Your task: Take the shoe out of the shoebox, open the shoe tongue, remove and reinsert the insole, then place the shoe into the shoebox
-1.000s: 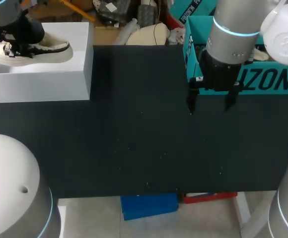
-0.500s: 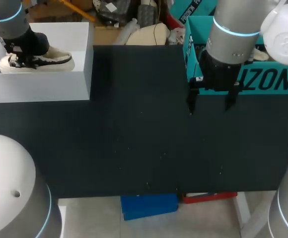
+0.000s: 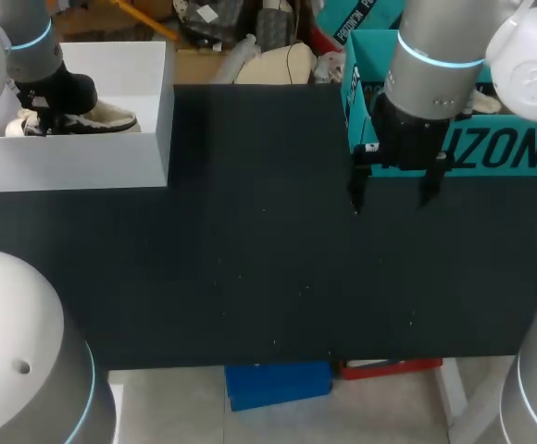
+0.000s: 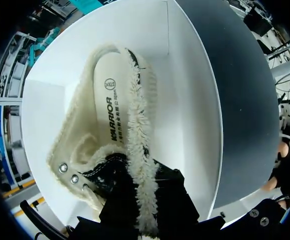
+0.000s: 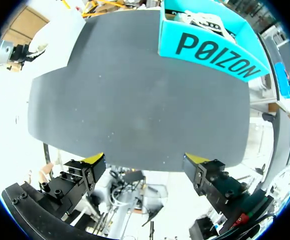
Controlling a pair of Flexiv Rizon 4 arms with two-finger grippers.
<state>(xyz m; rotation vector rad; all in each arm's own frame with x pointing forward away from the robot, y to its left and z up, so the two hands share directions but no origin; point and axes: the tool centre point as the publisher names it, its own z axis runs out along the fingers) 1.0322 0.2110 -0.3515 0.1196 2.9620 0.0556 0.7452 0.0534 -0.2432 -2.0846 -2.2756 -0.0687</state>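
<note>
Fleece-trimmed shoe (image 4: pixel 110 115), matt table (image 3: pixel 250 277)

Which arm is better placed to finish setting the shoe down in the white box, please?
Left. The left tool grips the shoe, already inside the white box. The right tool hangs open above the table, far across beside the teal box.

Head view: left arm (image 3: pixel 42 65) covers one end of the shoe (image 3: pixel 106 117); cannot tell which end. White shoebox (image 3: pixel 74 162) is cut off at the frame edge. Right arm (image 3: pixel 435 74) hides part of the teal box (image 3: pixel 514 148), which is also cut off at the edge.

Left wrist view: the black body of the left gripper (image 4: pixel 145 212) covers the shoe's laced part; its grip is unreadable.

Right wrist view: teal box contents too small to identify.
</note>
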